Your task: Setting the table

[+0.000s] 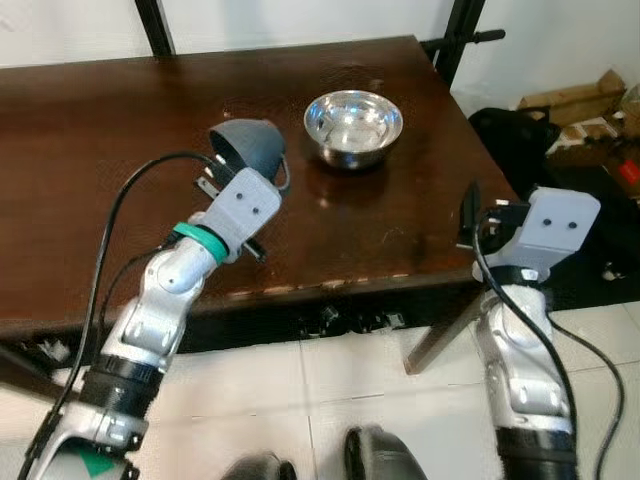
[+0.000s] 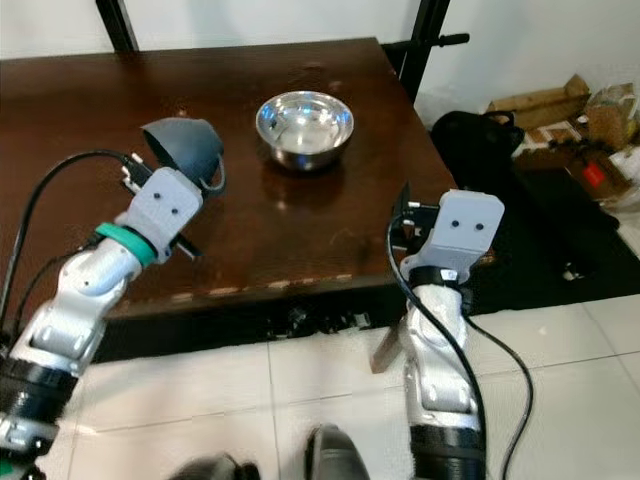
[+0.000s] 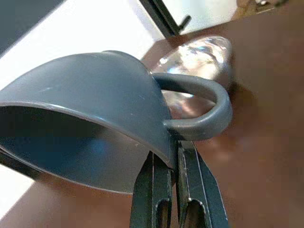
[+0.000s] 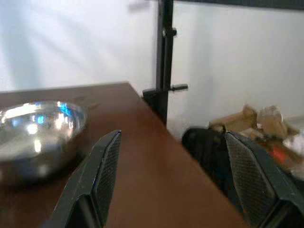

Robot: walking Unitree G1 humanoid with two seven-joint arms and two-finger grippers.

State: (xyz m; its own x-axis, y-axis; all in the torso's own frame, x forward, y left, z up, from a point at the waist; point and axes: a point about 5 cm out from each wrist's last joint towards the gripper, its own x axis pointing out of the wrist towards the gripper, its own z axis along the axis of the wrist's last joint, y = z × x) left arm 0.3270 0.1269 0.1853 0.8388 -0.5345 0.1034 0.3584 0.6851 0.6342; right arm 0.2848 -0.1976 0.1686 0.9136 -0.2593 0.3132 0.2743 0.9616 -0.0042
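One grey plastic cup (image 1: pixel 246 146) was pinched, tilted, in the left gripper (image 3: pixel 172 164) above the dark wooden table (image 1: pixel 90 180), beside a shiny steel bowl (image 1: pixel 352 126). Right gripper (image 4: pixel 173 175) hung wide, empty.

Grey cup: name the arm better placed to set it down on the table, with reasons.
Left. The left hand is shut on the grey cup's rim, tilted above the table beside the steel bowl. The right hand is open at the table's edge.
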